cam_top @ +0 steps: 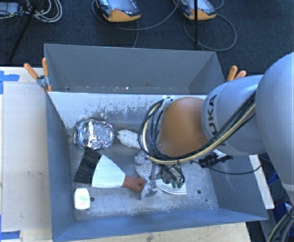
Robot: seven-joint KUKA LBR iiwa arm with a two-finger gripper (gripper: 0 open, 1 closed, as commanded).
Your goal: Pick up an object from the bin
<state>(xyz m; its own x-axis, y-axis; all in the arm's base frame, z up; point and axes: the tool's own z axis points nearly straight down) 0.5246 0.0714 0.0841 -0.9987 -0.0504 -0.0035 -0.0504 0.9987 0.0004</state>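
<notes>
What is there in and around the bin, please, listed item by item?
bin: one, grey, middle of the view
foil ball: one, silver, far left of the bin floor
lump: one, white, just right of the foil ball
brush: one, black, white and reddish brown, below the foil ball
bottle: one, white and yellowish, near left corner
disc: one, whitish, under the gripper
devices: two, orange and black, on the floor beyond the bin
gripper: one, metal, low over the disc
arm: one, grey with an orange cover, from the right
</notes>
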